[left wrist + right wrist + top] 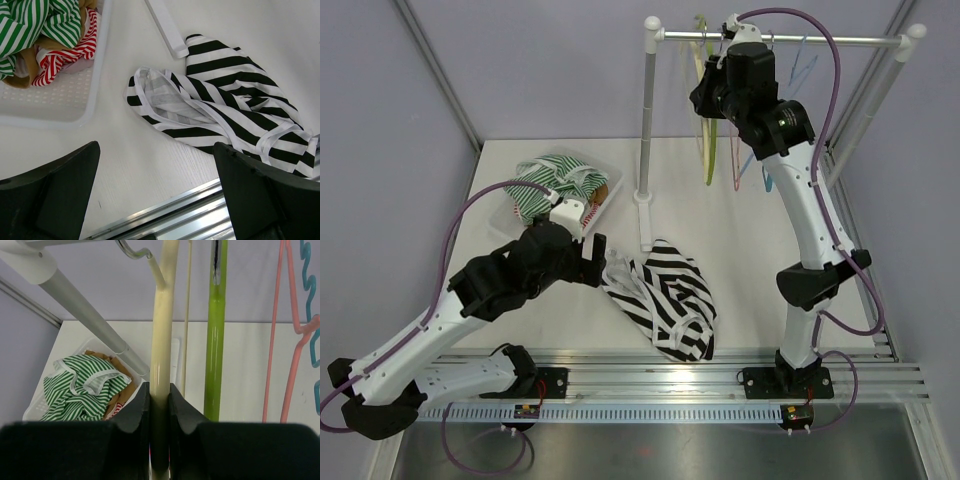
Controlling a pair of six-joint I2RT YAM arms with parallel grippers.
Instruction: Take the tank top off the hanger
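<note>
The black-and-white striped tank top [668, 296] lies crumpled on the table, off any hanger; it also shows in the left wrist view [220, 107]. My left gripper [601, 258] is open and empty, hovering just left of the top [157, 200]. My right gripper [705, 98] is up at the rail, shut on a cream hanger [164, 350]; its jaws clamp the hanger's arm [159, 412]. The cream hanger [701, 80] hangs by its hook from the rail [785, 41].
A clear bin [528, 216] with green- and red-striped tops stands at the back left, also in the left wrist view [97, 65]. Green [216, 340], pink [292, 340] and blue hangers hang on the rack. The rack's post [647, 130] and foot stand mid-table. An aluminium rail [670, 365] runs along the near edge.
</note>
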